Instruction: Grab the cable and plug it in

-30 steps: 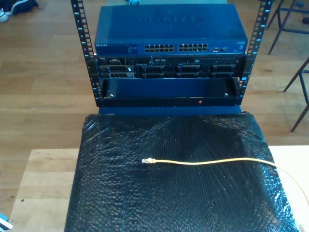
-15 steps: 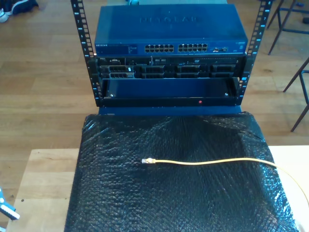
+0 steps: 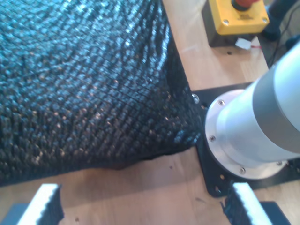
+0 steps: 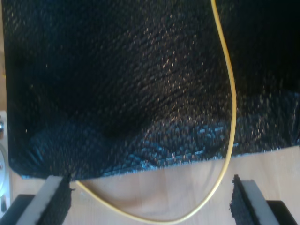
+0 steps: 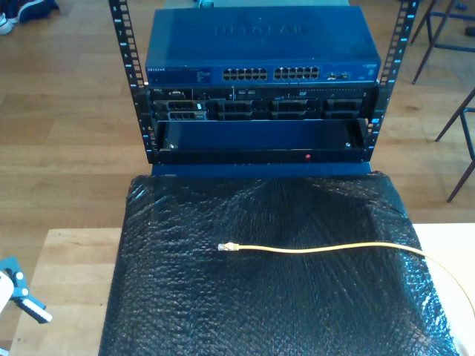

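Observation:
The yellow cable (image 5: 319, 248) lies across the black bubble-wrap mat (image 5: 260, 282), its small clear plug (image 5: 226, 247) pointing to the exterior view's left. The cable runs off the mat at the exterior view's right. In the second wrist view the cable (image 4: 233, 93) crosses the mat and loops onto bare wood beneath my second gripper (image 4: 152, 201), which is open and holds nothing. My first gripper (image 3: 145, 208) is open over the mat's edge and wood. The blue network switch (image 5: 263, 44) with its row of ports (image 5: 271, 73) sits in the rack behind the mat.
A white and blue arm part (image 5: 15, 289) pokes in at the exterior view's lower left. A silver arm base (image 3: 253, 131) on a black plate and a yellow emergency-stop box (image 3: 236, 16) stand beside the mat. Chair legs (image 5: 460, 126) stand at the exterior view's right.
The white and blue arm part has risen further into the exterior view's lower left. The cable and plug have not moved.

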